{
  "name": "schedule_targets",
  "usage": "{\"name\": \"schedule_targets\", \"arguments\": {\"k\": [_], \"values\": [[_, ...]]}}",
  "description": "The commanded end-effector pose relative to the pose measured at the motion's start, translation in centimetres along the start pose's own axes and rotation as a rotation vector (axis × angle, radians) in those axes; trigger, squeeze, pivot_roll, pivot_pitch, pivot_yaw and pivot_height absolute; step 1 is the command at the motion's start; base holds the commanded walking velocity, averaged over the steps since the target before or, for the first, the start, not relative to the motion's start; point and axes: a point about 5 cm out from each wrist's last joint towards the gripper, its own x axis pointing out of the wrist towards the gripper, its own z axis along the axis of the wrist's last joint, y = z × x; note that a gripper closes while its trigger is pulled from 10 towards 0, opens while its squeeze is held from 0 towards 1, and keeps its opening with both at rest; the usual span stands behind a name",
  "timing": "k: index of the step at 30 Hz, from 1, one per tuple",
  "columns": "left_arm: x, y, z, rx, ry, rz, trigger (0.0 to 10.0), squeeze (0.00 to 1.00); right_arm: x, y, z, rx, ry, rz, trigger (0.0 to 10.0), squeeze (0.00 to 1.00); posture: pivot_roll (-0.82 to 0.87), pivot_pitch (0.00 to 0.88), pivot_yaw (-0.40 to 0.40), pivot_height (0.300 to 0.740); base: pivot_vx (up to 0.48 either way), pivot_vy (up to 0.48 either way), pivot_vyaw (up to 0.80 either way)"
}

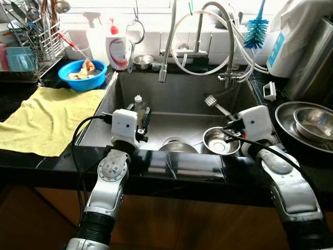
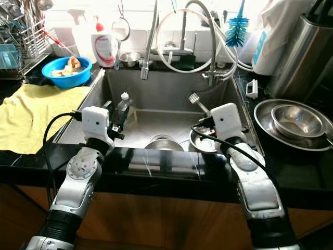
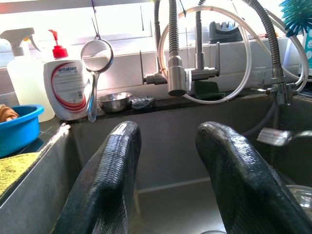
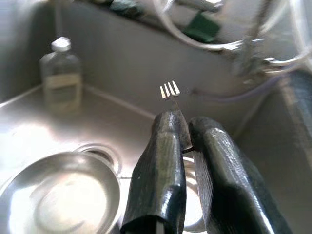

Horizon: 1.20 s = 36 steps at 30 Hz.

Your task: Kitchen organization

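Observation:
My right gripper (image 4: 187, 131) is shut on a small metal fork (image 4: 169, 90), whose tines stick out past the fingertips. It hovers low in the right half of the steel sink (image 1: 187, 94), just above a round steel bowl (image 1: 221, 140). A second steel dish (image 1: 177, 147) lies over the drain. My left gripper (image 3: 168, 141) is open and holds nothing, above the sink's front left part. Just beyond it a small clear bottle (image 1: 138, 104) with a white cap stands on the sink floor.
A yellow cloth (image 1: 47, 117) covers the left counter, with a blue bowl of scraps (image 1: 82, 74) and a dish rack (image 1: 31, 36) behind it. Faucet (image 1: 165, 47) and hoses hang over the sink. Stacked steel bowls (image 1: 312, 122) sit on the right counter. A soap bottle (image 1: 118, 49) stands on the back ledge.

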Motion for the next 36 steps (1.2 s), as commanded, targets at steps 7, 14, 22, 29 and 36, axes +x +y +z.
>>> {"name": "schedule_targets", "arguments": {"k": [7, 14, 22, 29, 36], "values": [[0.3, -0.2, 0.2, 0.005, -0.006, -0.013, 10.0, 0.00, 1.1, -0.1, -0.2, 0.046, 0.005, 0.032, 10.0, 0.00, -0.14, 0.000, -0.005, 0.740, 0.000, 0.000, 0.00], [0.3, -0.3, 0.1, 0.001, -0.004, -0.017, 10.0, 0.00, 1.9, -0.2, -0.5, 0.079, 0.010, 0.046, 10.0, 1.00, -0.14, 0.000, -0.007, 0.740, 0.000, 0.000, 0.00], [0.2, -0.3, 0.1, 0.000, -0.002, -0.022, 10.0, 0.00, 2.1, -0.2, -0.4, 0.088, -0.005, 0.028, 10.0, 1.00, -0.14, 0.000, -0.003, 0.740, 0.000, 0.000, 0.00], [0.1, -0.3, 0.1, 0.003, 0.000, -0.022, 10.0, 0.00, 0.4, -2.4, 3.4, 0.089, -0.235, -0.246, 10.0, 0.00, -0.13, 0.000, -0.004, 0.740, 0.000, 0.000, 0.00], [-0.1, -0.2, 0.0, 0.005, 0.004, -0.024, 10.0, 0.00, -4.0, -4.4, 4.0, 0.108, -0.331, -0.492, 10.0, 0.00, -0.14, 0.000, 0.000, 0.740, 0.000, 0.000, 0.00]]}}
